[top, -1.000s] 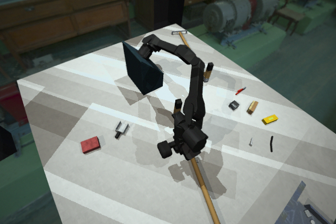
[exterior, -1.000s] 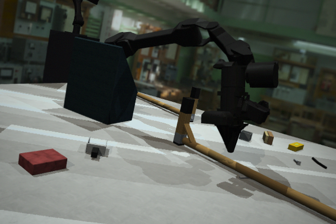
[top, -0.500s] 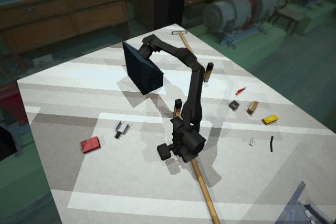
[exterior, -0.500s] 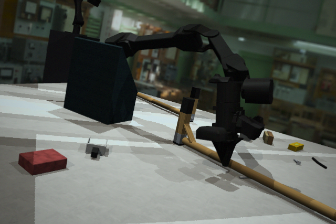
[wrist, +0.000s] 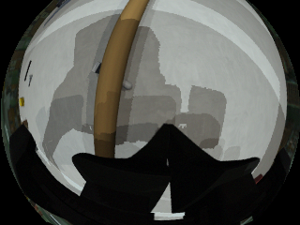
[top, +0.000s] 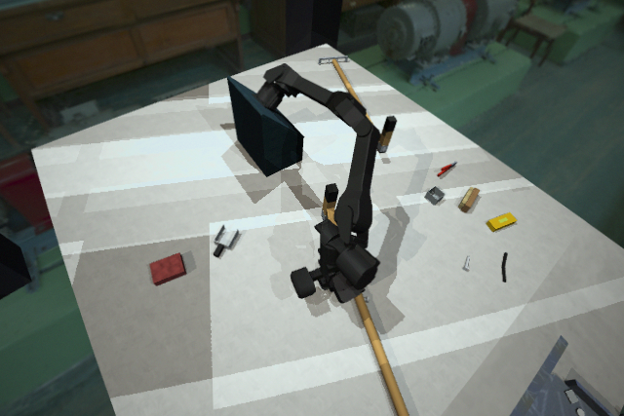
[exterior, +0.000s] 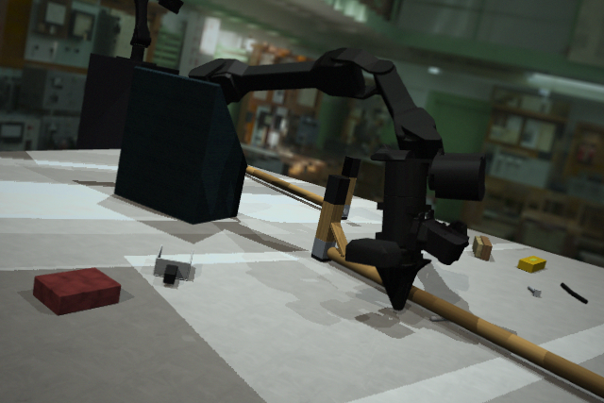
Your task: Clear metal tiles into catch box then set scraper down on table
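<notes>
The long scraper lies flat on the table, a wooden pole running from the middle of the table toward the near edge. One short wooden upright with a black cap stands on it. My gripper points straight down, fingers shut with nothing between them, tips at the table surface just beside the pole. In the wrist view the pole passes left of the closed fingers. A corner of the steel bench plate with pale tiles shows at the near right.
The arm's dark wedge base stands at the back. A red block and a grey bracket lie left. A red pen, grey box, wooden block, yellow block, white bolt and black stick lie right.
</notes>
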`<state>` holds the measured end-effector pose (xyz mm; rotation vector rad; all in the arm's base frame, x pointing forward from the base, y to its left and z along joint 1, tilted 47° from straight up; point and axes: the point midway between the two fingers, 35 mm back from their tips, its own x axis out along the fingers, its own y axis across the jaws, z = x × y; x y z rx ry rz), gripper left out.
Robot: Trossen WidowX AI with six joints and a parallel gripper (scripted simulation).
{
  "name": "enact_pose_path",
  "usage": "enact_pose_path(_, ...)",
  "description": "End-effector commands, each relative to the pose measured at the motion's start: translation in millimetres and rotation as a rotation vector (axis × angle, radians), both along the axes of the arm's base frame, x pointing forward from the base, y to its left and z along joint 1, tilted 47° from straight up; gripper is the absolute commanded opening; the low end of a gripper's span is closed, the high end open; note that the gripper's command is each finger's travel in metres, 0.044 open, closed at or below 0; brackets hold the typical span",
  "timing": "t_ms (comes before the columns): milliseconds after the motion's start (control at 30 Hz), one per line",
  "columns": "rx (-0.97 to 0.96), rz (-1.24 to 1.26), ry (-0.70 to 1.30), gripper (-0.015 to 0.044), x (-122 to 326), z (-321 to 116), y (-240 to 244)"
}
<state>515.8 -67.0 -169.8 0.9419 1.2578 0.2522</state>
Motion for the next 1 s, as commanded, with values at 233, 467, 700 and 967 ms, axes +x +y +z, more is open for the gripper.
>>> enact_pose_path(233, -0.004, -0.002, 0.004, 0.0, 5, 6, 6)
enact_pose_path(467, -0.004, -0.002, 0.004, 0.0, 8, 11, 9)
enact_pose_path(700, -0.004, -0.002, 0.004, 0.0, 11, 15, 13)
enact_pose_path(967, -0.004, -0.002, 0.004, 0.0, 15, 21, 17)
